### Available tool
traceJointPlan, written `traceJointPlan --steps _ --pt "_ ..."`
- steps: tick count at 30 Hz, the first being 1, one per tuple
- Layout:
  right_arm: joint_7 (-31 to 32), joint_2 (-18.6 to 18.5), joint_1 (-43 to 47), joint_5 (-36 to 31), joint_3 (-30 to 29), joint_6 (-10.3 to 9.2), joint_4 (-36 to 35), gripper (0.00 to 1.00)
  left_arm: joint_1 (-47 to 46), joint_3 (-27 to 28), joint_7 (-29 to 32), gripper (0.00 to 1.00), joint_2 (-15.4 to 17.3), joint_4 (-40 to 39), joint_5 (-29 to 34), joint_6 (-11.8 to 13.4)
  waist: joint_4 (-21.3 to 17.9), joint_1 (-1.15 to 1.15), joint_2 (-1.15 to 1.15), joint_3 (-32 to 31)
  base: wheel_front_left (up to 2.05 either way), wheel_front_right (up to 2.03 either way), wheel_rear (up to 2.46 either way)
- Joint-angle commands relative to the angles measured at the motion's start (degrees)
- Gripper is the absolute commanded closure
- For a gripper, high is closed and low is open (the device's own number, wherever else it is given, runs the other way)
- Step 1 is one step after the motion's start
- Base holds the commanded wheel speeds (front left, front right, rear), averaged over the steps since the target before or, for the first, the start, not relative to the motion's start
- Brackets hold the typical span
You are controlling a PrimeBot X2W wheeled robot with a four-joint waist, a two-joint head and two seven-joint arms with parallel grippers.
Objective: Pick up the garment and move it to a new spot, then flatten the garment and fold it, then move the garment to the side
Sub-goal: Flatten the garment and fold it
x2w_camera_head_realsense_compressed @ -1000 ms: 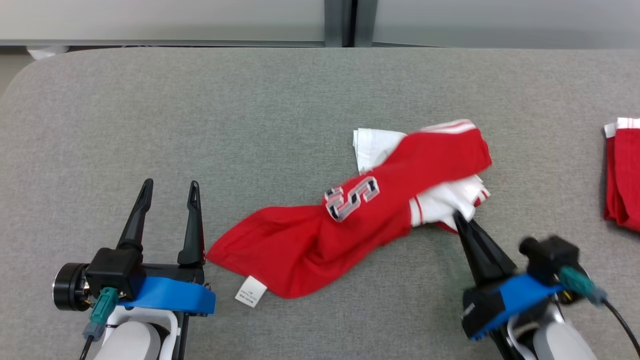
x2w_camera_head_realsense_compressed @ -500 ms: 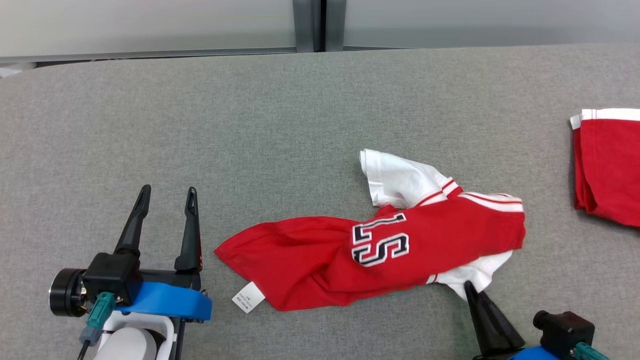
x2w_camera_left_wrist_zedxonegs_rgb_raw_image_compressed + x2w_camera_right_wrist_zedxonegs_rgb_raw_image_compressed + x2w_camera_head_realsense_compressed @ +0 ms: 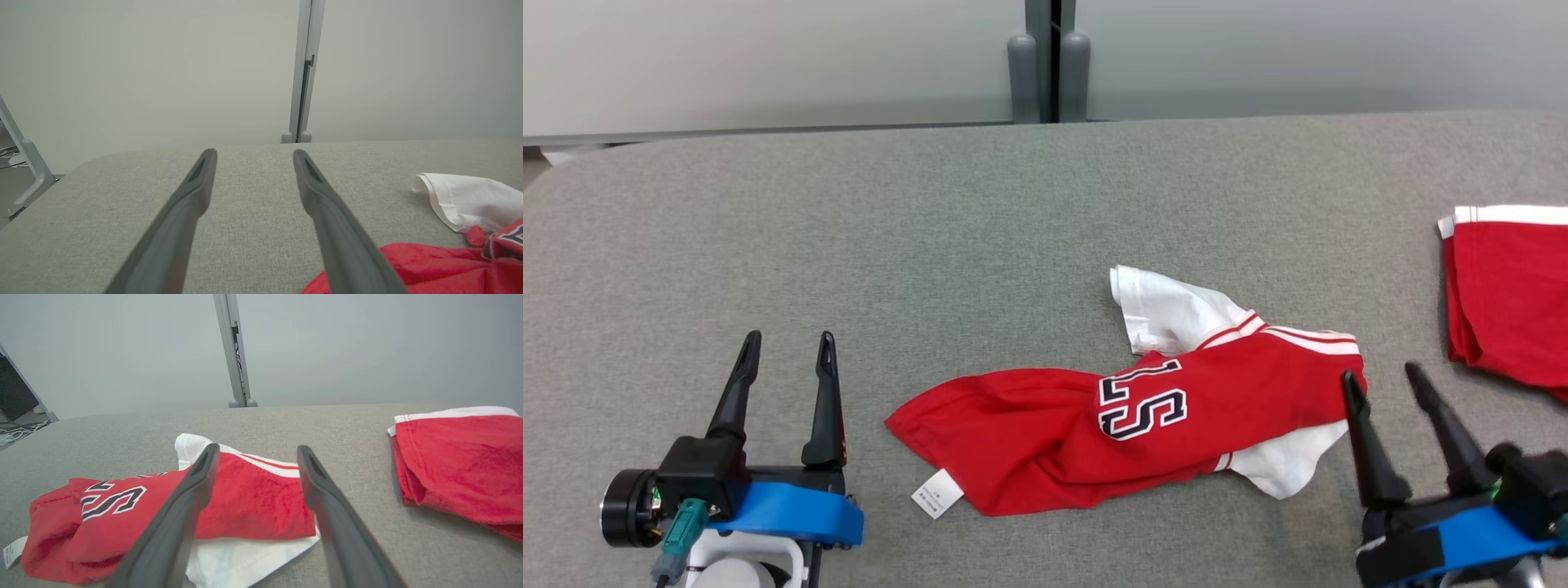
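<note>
At the right end of the garment (image 3: 1094, 433), right gripper (image 3: 1380, 373) stands with fingers spread wide, nothing between them. Half a second ago it was pinched shut on the white fabric there. Its left finger overlaps the red edge in the head view; contact cannot be made out. Garment lies crumpled on the grey table (image 3: 931, 245), number patch (image 3: 1142, 400) up, white tag (image 3: 937, 493) at its near left corner, shape unchanged since then. Just left of the garment, left gripper (image 3: 790, 336) holds wide and empty, as before. Well right of the garment: folded red cloth (image 3: 1511, 294).
</note>
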Motion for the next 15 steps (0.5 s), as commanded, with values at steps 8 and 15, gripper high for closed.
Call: traceJointPlan --steps 8,15 --pt "2.8 -2.2 -3.7 -0.5 -1.4 0.0 -2.5 0.0 1.5 -0.7 0.3 0.0 0.2 -0.5 -0.4 0.4 1.4 0.01 0.0 -1.7 0.0 0.0 0.0" --pt "3.1 -2.1 -3.4 -0.2 -1.0 0.0 -2.6 0.0 1.8 -0.7 0.4 0.0 0.6 -1.1 -0.6 0.6 1.6 0.01 0.0 -2.0 0.0 0.0 0.0"
